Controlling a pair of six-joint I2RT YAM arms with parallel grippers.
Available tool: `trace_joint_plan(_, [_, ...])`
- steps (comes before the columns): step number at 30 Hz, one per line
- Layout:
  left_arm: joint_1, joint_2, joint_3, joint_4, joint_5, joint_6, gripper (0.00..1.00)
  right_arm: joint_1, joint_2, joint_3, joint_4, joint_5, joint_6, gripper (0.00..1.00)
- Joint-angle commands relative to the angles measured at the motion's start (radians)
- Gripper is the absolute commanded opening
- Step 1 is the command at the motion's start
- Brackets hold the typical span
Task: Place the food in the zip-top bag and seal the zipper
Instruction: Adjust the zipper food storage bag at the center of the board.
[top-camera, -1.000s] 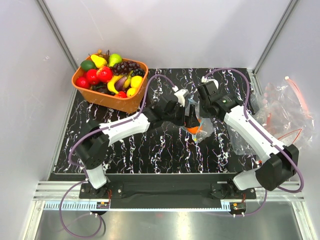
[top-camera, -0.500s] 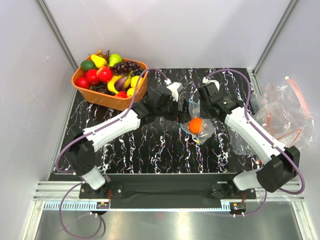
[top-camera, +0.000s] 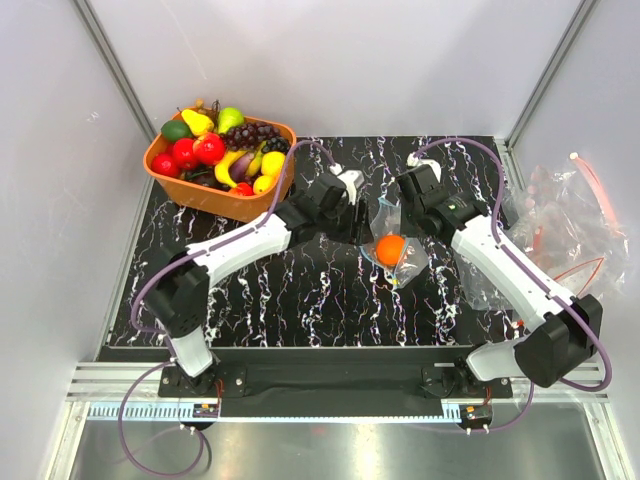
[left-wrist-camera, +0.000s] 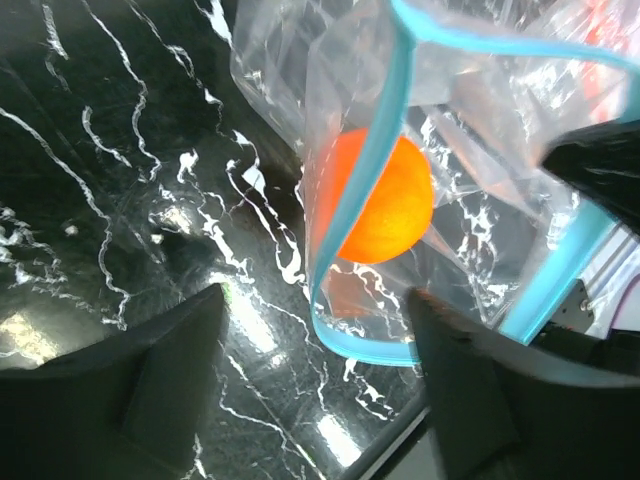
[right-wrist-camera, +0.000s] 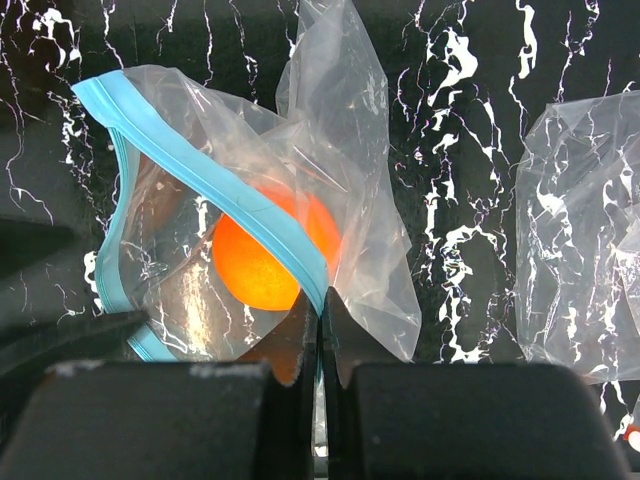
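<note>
The zip-top bag (top-camera: 408, 264) lies near the middle of the black white-veined table (top-camera: 300, 290), between the two wrists, with one orange toy fruit (top-camera: 391, 248) already inside it; through the right wrist camera the fruit (right-wrist-camera: 262, 262) sits low in the clear plastic, behind the light blue zipper (right-wrist-camera: 240, 205), which curves across the bag's mouth and stands parted rather than pressed flat; the right gripper (right-wrist-camera: 320, 315) is clenched on that zipper, its two fingers pinched together over the blue strip at the bag's near corner, and part of the mouth is lifted off the table; the left gripper (left-wrist-camera: 318, 293) hangs just beside the bag's open edge with its fingers spread wide and nothing between them, the blue strip and the orange fruit (left-wrist-camera: 385, 200) showing below the gap; the other food is in the orange basket (top-camera: 225, 203) at the table's far left corner, well apart from the bag: red round fruits (top-camera: 197, 150) and several yellow ones (top-camera: 273, 162) among a dark grape bunch (top-camera: 255, 133) and a green pear (top-camera: 231, 118); a heap of clear bags with red-orange strips (top-camera: 570, 215) lies off the table's right edge
</note>
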Motion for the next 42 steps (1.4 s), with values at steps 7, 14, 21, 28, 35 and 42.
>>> trace_joint_plan(7, [-0.024,-0.086,0.018,0.067,-0.012,-0.012,0.10,0.003,-0.062,-0.010,0.054,0.052,0.019,0.00])
trace_joint_plan(14, [-0.024,-0.218,0.131,-0.095,-0.062,0.049,0.04,-0.002,-0.044,-0.050,0.109,-0.011,0.034,0.00])
trace_joint_plan(21, [0.007,-0.173,0.058,-0.052,-0.027,0.046,0.04,-0.002,-0.058,0.178,-0.039,0.042,0.005,0.00])
trace_joint_plan(28, [0.010,-0.074,0.100,-0.014,0.067,0.019,0.00,-0.002,-0.182,0.210,0.006,-0.072,0.008,0.00])
trace_joint_plan(35, [0.010,-0.192,0.249,-0.196,-0.149,0.132,0.05,-0.002,-0.072,0.039,0.037,-0.042,0.028,0.00])
trace_joint_plan(42, [0.008,-0.119,0.099,-0.057,-0.053,0.086,0.03,-0.002,-0.157,0.150,0.019,-0.040,0.016,0.00])
